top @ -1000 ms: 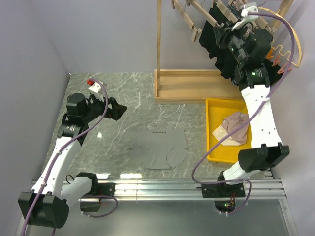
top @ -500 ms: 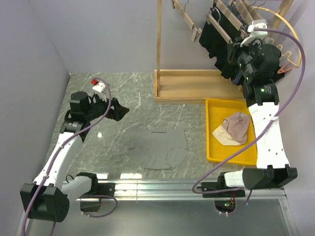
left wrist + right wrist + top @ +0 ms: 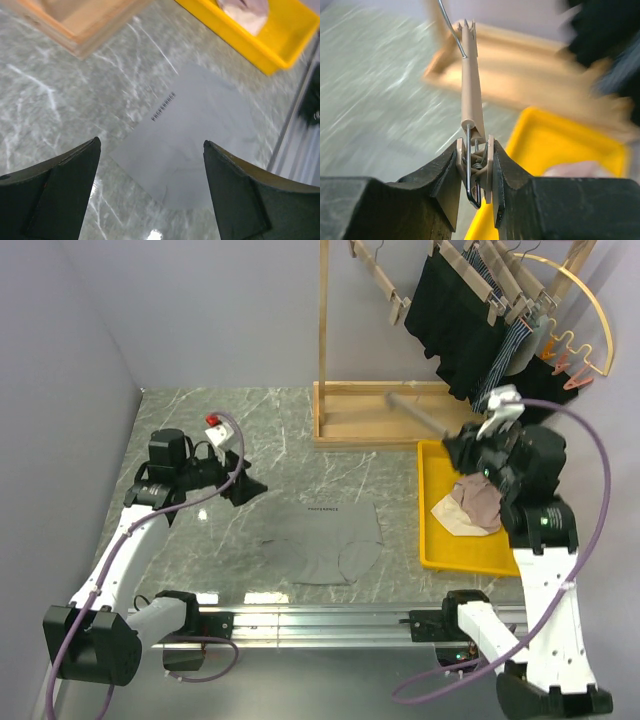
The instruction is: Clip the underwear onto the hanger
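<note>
The light grey underwear (image 3: 325, 540) lies flat on the marble table; it also shows in the left wrist view (image 3: 195, 145). My left gripper (image 3: 245, 478) is open and empty, hovering left of the underwear, and the left wrist view (image 3: 150, 145) shows its near edge between the fingers. My right gripper (image 3: 462, 445) is shut on one end clip of the pale wooden hanger (image 3: 420, 415), held in the air over the yellow tray's far edge. In the right wrist view the gripper (image 3: 475, 167) pinches the clip, and the hanger bar (image 3: 471, 90) points away with its metal hook rising from the middle.
A yellow tray (image 3: 440, 455) holds a beige-pink garment (image 3: 475, 502) at the right. A wooden rack (image 3: 370, 425) stands at the back, with black garments (image 3: 450, 320) on hangers and a yellow hoop hanger (image 3: 590, 310) hung from it.
My right arm has come down from the rack with the hanger to above the tray's far edge. My left gripper has shifted slightly right toward the underwear.
</note>
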